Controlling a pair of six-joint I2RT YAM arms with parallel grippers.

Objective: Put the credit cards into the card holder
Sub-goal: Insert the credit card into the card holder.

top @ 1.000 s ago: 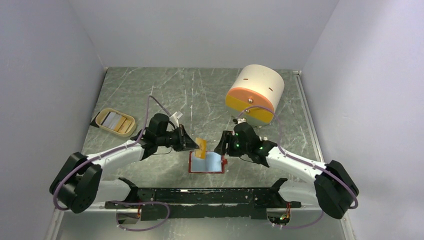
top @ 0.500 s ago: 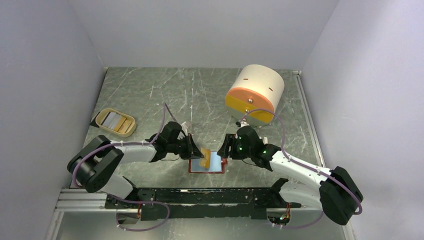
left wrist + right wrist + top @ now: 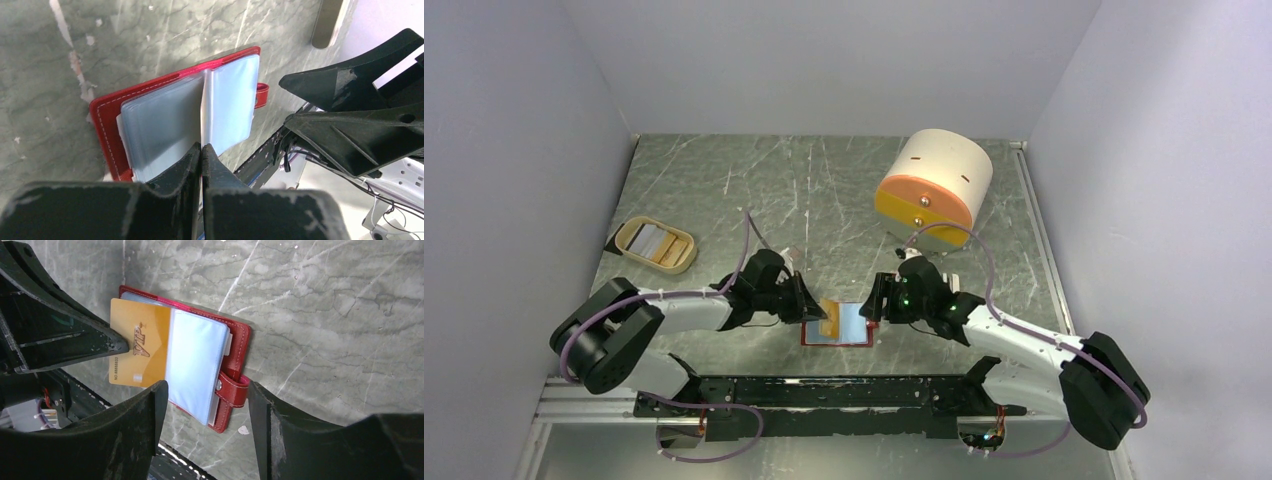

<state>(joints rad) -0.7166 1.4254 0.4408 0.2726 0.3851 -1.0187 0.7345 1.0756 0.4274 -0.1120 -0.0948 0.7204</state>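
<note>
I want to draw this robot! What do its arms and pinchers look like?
The left arm and right arm are white tubes joined by chunky black joints. A purple cable loops along each. Tiny green lights glow on the right one. The left gripper and right gripper are black, each with two pointed, scuffed fingers.

- The left arm (image 3: 674, 312): elbow folded at the near left, forearm stretched low toward the centre.
- The left gripper (image 3: 201, 148): jaws pressed together, pinching the edge of a gold card (image 3: 140, 347).
- The right arm (image 3: 1014, 335): elbow at the near right, forearm reaching inward, mirroring the other.
- The right gripper (image 3: 206, 390): jaws wide apart, angled downward; its tips face the left gripper's, near but not touching.
</note>
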